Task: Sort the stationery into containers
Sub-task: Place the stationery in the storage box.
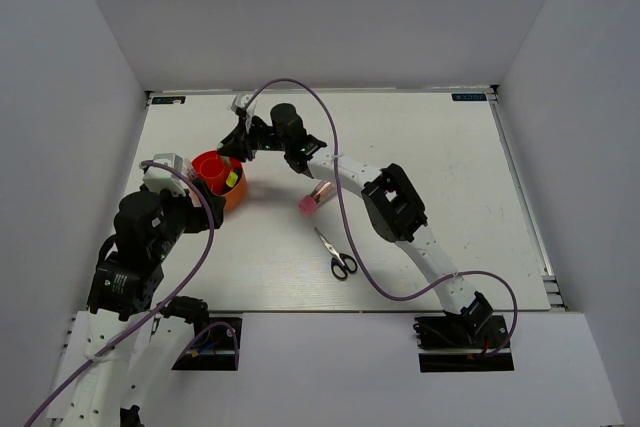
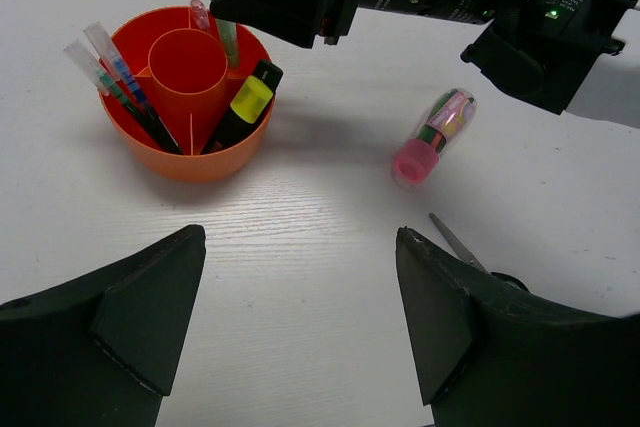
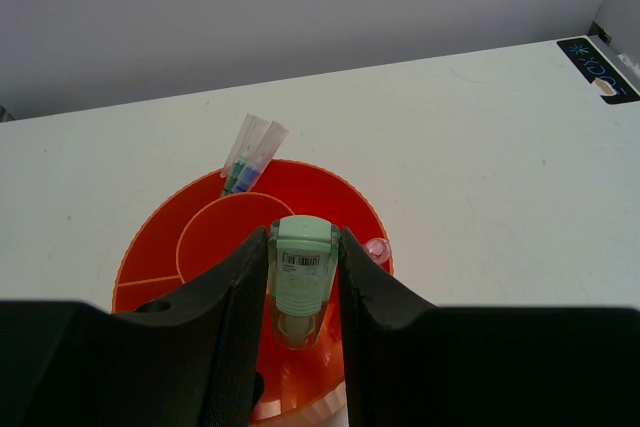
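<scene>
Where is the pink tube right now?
In the top view, the pink tube lies right of the orange pot, apart from it, with the scissors lower right of it.

We see a round red-orange plastic pot (image 2: pixel 190 162), a white worktop (image 2: pixel 300 277), a black highlighter with a yellow cap (image 2: pixel 245 105), and clear-capped pens (image 2: pixel 118 72) banded blue, red and green. The pale-green-capped marker (image 3: pixel 303 267) bears a black-and-white barcode label. The clear, pink-capped cylindrical tube (image 2: pixel 432 137) shows pink and green inside, beside black-handled metal scissors (image 1: pixel 335 254).

barcode label (image 3: pixel 303 259) on green-capped marker (image 3: pixel 303 293), illegible
</scene>
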Controlling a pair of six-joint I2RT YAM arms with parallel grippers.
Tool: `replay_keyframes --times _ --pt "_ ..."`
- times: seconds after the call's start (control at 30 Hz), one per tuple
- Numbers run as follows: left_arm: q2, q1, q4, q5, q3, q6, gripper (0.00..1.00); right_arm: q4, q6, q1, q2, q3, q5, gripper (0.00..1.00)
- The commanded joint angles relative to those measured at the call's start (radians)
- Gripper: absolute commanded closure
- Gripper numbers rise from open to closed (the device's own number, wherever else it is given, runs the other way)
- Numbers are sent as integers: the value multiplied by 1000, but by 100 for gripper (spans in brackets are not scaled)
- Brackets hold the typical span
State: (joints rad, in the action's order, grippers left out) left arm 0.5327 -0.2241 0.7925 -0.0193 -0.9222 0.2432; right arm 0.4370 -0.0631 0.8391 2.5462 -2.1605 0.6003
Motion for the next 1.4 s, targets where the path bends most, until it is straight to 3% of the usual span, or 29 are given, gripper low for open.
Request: replay_keyframes --times 0.0,0.03,0.23,0.4,0.5,0.67,0.8,1.0,1.13,1.17,1.23,1.3,1.37 --pt "-2 -3 -10 -8 6 -10 13 40 16 -3 3 11 7 81" --pt "0 -3 -10 -10 3 -9 13 39 19 -5 2 10 6 73" --pt "9 -3 -7 -7 -1 -8 13 32 31 -11 -1 11 3 60" --pt "10 -3 -3 -11 -3 -7 13 29 34 -9 -4 24 -2 39" --pt "15 -1 -3 -11 -6 -7 13 31 37 -11 -10 30 3 33" --pt "21 -3 5 -8 -20 -5 13 43 40 -18 -61 48 -20 33" --pt "33 -1 7 8 -35 7 16 42 48 -37 -142 91 -75 45" --pt "76 -1 25 109 -66 33 36 -41 55 -84 -331 250 -154 67" --pt "121 -4 36 208 -78 68 62 -301 121 -100 -428 252 -203 85" --pt "131 -1 46 241 -81 71 73 -522 149 -98 -452 191 -217 95" --pt "165 0 50 288 -84 88 82 -645 180 -109 -468 163 -247 100" --pt "184 -1 53 315 -79 108 85 -805 222 -117 -532 189 -250 100" --pt "205 0 50 347 -69 122 69 -889 226 -132 -620 263 -273 100"
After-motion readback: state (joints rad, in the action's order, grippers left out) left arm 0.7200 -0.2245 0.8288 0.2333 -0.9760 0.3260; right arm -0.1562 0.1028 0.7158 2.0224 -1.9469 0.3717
